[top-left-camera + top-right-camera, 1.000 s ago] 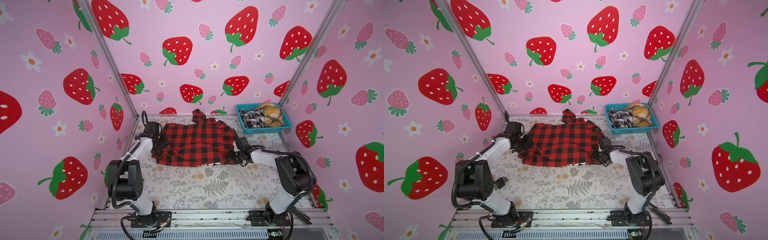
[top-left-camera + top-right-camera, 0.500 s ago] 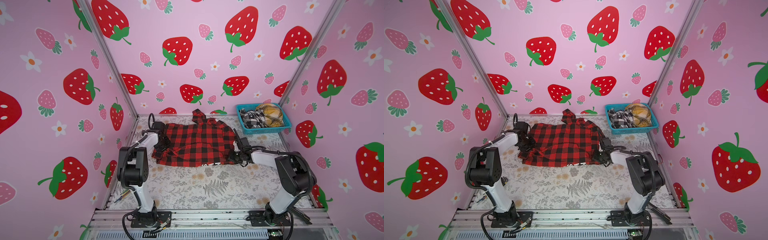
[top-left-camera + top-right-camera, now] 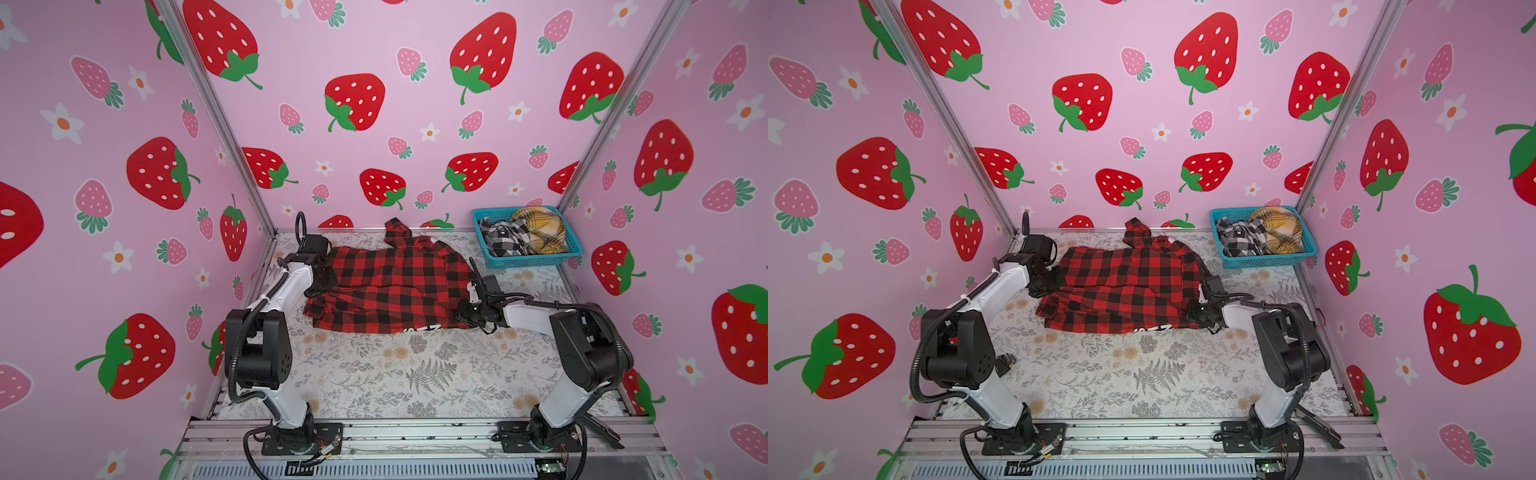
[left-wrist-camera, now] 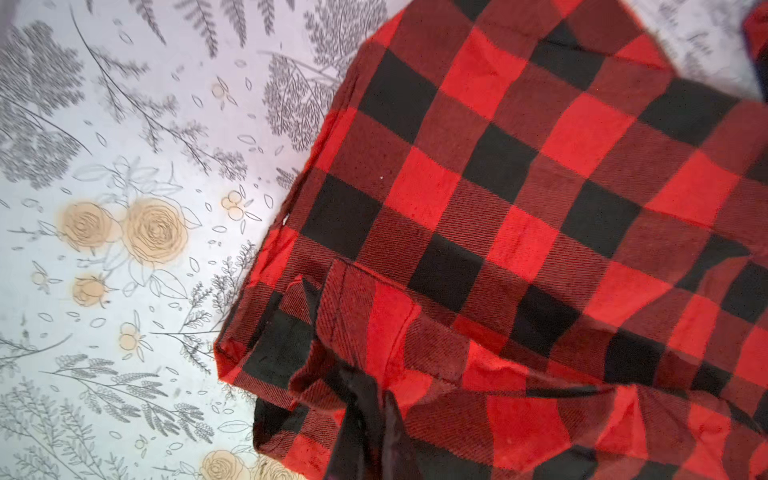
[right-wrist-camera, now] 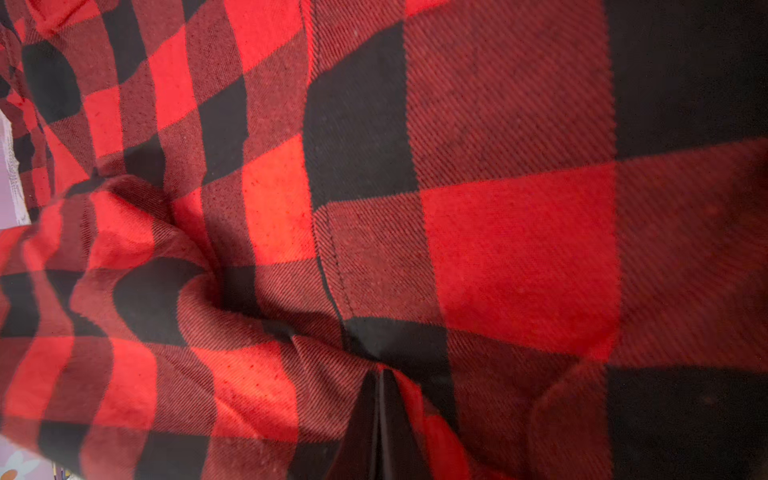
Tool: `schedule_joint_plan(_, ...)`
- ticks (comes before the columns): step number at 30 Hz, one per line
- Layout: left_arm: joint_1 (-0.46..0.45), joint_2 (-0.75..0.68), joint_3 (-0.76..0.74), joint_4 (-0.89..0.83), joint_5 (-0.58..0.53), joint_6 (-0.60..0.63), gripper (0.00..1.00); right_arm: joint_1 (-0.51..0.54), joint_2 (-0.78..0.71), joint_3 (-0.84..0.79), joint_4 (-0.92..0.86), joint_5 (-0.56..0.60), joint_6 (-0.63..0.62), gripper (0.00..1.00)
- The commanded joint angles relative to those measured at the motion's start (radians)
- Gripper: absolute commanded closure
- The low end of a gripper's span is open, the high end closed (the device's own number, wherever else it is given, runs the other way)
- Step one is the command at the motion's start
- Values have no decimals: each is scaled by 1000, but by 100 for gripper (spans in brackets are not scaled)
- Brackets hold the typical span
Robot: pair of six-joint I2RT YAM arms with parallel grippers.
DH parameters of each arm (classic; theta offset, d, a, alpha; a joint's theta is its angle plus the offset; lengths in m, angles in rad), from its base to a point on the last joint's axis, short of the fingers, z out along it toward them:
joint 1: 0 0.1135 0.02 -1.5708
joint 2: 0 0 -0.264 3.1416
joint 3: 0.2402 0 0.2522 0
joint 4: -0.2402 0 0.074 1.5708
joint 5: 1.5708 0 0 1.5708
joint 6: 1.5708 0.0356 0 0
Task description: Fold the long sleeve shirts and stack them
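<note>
Left gripper (image 4: 376, 419): fingers pressed together, pinching the red shirt (image 3: 395, 286) at its left edge. Right gripper (image 5: 379, 419): likewise closed, cloth bunched at its tips, near-right corner. Red shirt spread on table (image 3: 415, 365), rear centre. Black-and-white shirt (image 3: 500, 239) and yellow shirt (image 3: 540, 228) crumpled in basket (image 3: 536, 261), rear right corner.

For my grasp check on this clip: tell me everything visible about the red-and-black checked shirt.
The red shirt is soft woven cloth in red-and-black check, lying spread but rumpled on the flowered table cover, creased across the body, a narrow part sticking out at its far edge. Its near edge shows white letters on the check. The left gripper is shut on its left edge; the right gripper is shut on a fold at its right edge.
</note>
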Motion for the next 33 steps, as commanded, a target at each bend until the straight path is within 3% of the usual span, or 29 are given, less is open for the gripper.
schedule_joint_plan(1,-1,1,-116,-8,-19,9,88,-6,34,-27,-40,17,-8,93)
schedule_joint_plan(2,-1,0,-152,11,-1,-15,78,-6,32,-26,-41,17,-10,93)
schedule_joint_plan(6,2,-39,-220,28,0,-85,62,-3,9,-4,-82,31,-23,94)
schedule_joint_plan(7,6,-66,-221,27,-18,-97,60,1,-14,6,-104,51,-30,94)
schedule_joint_plan(9,7,-119,-191,5,-73,-103,38,13,-67,30,-161,94,-54,93)
schedule_joint_plan(11,2,-162,-140,-8,-94,-94,32,30,-109,62,-208,116,-73,89)
schedule_joint_plan(13,-13,-166,-101,4,-64,-93,36,47,-110,104,-241,121,-90,86)
schedule_joint_plan(16,-32,-94,-67,41,22,-120,48,75,-35,190,-277,122,-109,81)
schedule_joint_plan(18,-32,-20,-65,79,96,-151,67,90,47,259,-301,103,-124,81)
schedule_joint_plan(20,-21,58,-68,100,142,-198,95,93,114,289,-294,73,-125,81)
schedule_joint_plan(21,-17,81,-75,110,161,-214,100,93,136,296,-296,69,-125,82)
schedule_joint_plan(28,-2,34,-312,219,222,-282,100,108,88,170,-258,-61,-112,83)
schedule_joint_plan(33,39,-143,-570,279,317,-331,100,121,-30,17,-241,-182,-104,83)
